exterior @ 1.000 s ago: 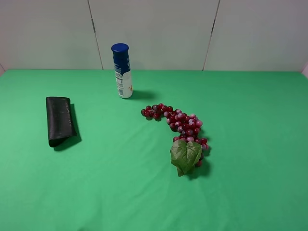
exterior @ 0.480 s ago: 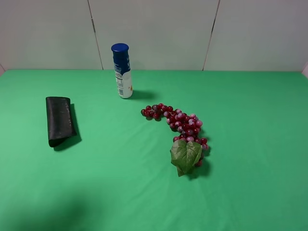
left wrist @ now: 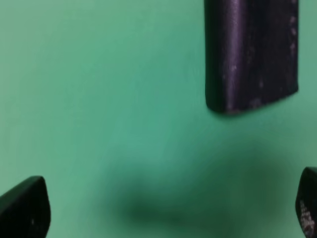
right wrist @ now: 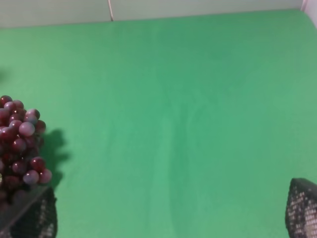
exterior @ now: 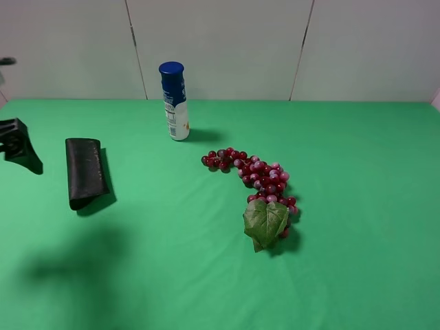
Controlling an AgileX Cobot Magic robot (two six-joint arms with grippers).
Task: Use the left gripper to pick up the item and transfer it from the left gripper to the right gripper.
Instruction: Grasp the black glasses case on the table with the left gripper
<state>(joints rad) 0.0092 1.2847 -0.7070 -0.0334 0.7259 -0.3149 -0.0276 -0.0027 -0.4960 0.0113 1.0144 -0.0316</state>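
Flat black leathery pouch point(exterior: 86, 172) lay untouched on the green cloth tabletop point(exterior: 357, 206) close to its left edge. The bulky black left gripper point(left wrist: 166, 212) hung above the cloth near it, on the left-edge side, jaws spread wide with nothing between them. The right gripper point(right wrist: 166, 213) with black mesh-textured tips was also spread apart and empty, over bare green cloth with the red grape bunch with a green leaf point(exterior: 256, 180), lying about mid-surface, off to one side. The blue-capped white bottle point(exterior: 174, 103) stood upright near the far edge, left of centre, well apart from the pouch.
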